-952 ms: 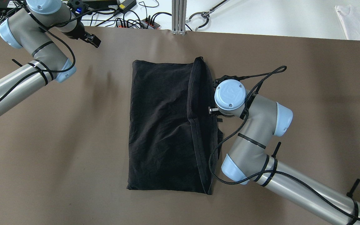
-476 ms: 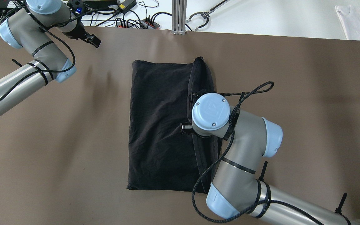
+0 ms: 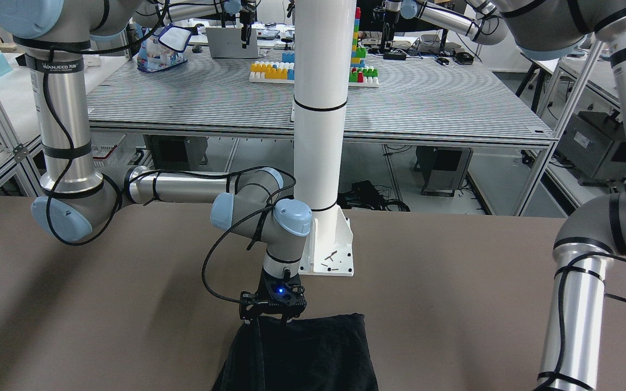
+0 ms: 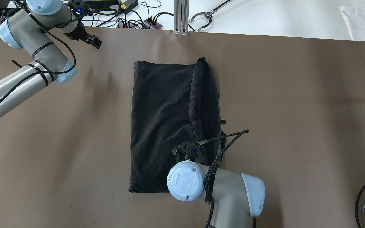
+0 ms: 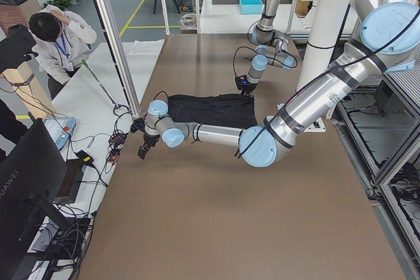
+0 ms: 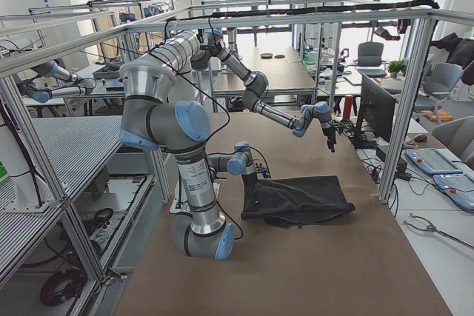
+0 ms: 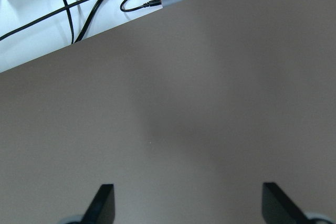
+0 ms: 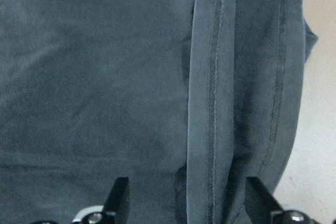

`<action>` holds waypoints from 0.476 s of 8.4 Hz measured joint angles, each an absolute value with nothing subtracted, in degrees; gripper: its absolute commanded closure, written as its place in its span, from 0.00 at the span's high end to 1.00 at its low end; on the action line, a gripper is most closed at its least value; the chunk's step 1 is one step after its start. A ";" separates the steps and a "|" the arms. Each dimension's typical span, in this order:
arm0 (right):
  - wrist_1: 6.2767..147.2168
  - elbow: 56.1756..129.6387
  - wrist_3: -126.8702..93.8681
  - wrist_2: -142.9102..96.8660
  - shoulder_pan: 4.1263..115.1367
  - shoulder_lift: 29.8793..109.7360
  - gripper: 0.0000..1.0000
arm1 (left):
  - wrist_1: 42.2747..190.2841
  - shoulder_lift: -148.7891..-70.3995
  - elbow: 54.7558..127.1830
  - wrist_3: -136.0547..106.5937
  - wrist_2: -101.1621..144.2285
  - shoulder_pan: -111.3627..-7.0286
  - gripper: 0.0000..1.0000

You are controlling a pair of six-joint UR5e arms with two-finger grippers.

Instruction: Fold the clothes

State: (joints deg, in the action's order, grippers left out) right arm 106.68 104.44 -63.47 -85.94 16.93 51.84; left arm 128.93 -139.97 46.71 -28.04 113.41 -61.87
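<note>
Far left on the table [image 4: 296, 110], the left arm [image 4: 17, 79] reaches to the back edge. The left fingers [image 7: 103, 205] are spread wide with nothing between them, only bare brown table below. Just past them, off the table edge, cables [image 4: 128, 21] lie on a white surface.

Well to the right of the left fingers, mid-table, lies the black garment [image 4: 163, 120]. It is folded into a rough rectangle and lies flat, with some wrinkles. A flap is folded over along its right side, and a hem band [image 4: 195, 95] runs from the near end to the far end.

The right arm [image 4: 230, 193] comes in from the near edge, wrist bent down over the garment's near right part. The right fingers [image 8: 118, 200] point down at the cloth, parted wide and gripping nothing. In the wrist view the hem band runs up between them. Dark cloth fills the area left of the fingers, and a strip of bare table shows past the garment's edge to their right. Cannot tell if the tips touch the cloth.

Right of the right fingers is brown table. Far right, beyond the back edge, a white cloth [image 4: 363, 22] lies on the white surface.
</note>
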 measured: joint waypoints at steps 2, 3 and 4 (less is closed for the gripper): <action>110.05 105.39 -62.07 -82.94 13.82 52.85 0.60 | 128.94 -139.92 46.71 -28.04 113.38 -61.87 1.00; 110.47 105.32 -61.47 -81.95 12.90 53.28 0.56 | 128.94 -139.82 46.72 -28.04 113.38 -61.87 1.00; 110.55 105.10 -60.64 -81.26 12.28 53.53 0.50 | 128.94 -139.62 46.76 -28.04 113.42 -61.88 1.00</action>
